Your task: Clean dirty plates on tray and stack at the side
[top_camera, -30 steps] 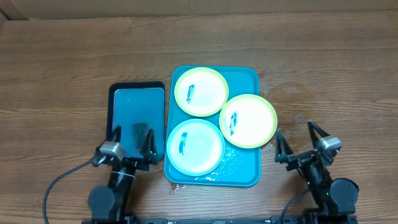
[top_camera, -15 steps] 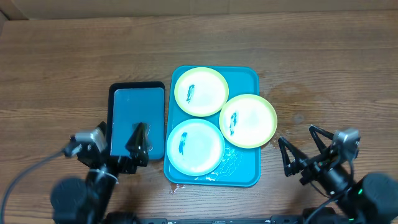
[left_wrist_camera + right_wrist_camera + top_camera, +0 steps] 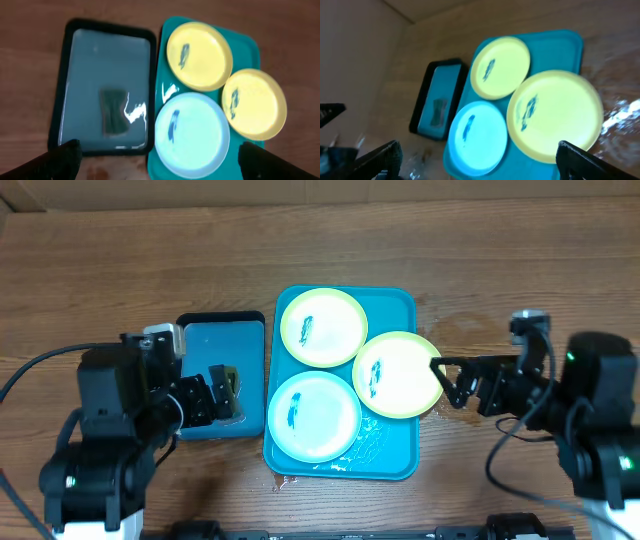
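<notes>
Both sets open wide, empty. The left jaws hang over the dark-rimmed tray (image 3: pixel 222 340), dark pad (image 3: pixel 114 112) in it. The right jaws' tips sit just beside the near yellow-green plate (image 3: pixel 398 374). Between the 2 sets: turquoise tray (image 3: pixel 395 455) on the tabletop (image 3: pixel 520 270), holding all 3 smeared plates, far yellow-green plate (image 3: pixel 323 327) and blue plate (image 3: pixel 314 416) included.

A wooden table (image 3: pixel 120 270) bears two trays side by side. The turquoise tray (image 3: pixel 392 463) lies near centre; the smaller dark-rimmed blue tray (image 3: pixel 215 345) lies just left of it.
</notes>
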